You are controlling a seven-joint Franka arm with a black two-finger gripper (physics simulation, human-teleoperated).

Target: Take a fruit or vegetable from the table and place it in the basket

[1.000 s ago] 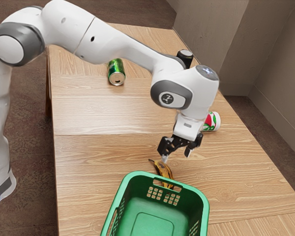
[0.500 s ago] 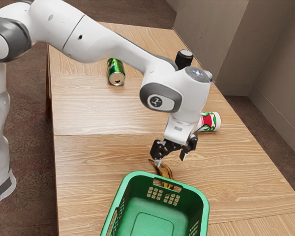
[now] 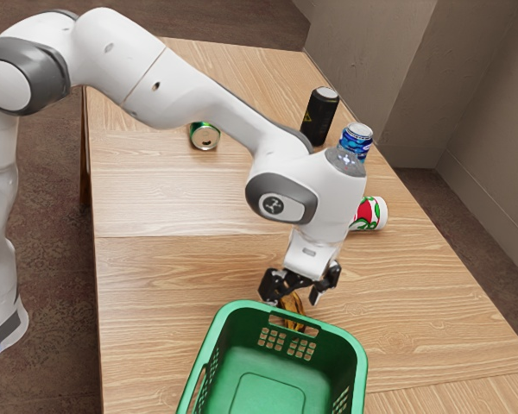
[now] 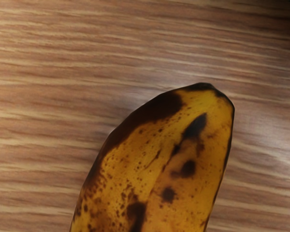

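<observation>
Observing the tool (image 3: 293, 299) in the exterior view, we found it pointing down over the tabletop (image 3: 164, 302), its two fingers (image 3: 269, 285) parted, with a banana (image 3: 291, 312) in the gap between them. We recorded the tool as open: a space showed between the banana and the finger toward the exterior view's right, and we noted nothing gripped. The banana, our specimen, lay on the tabletop just outside the green basket (image 3: 242, 345), near the side with the handle slot. From the wrist view we logged yellow skin with brown speckling, several larger dark spots, and a blackened end, all against wood grain. The basket stood upright, partly cut off by the exterior view's lower edge, and we could see down to its floor. The arm (image 3: 186, 90) came in from the exterior view's left. Well apart from the basket we listed the rest of the items: a green can (image 3: 205, 136), partly hidden by the arm, its metal end visible to us; a black can (image 3: 319, 116), upright; a blue can (image 3: 356, 141) near it, also upright, its lower part hidden behind the arm; and a white, red and green container (image 3: 370, 214) on its side, partly behind the arm.
</observation>
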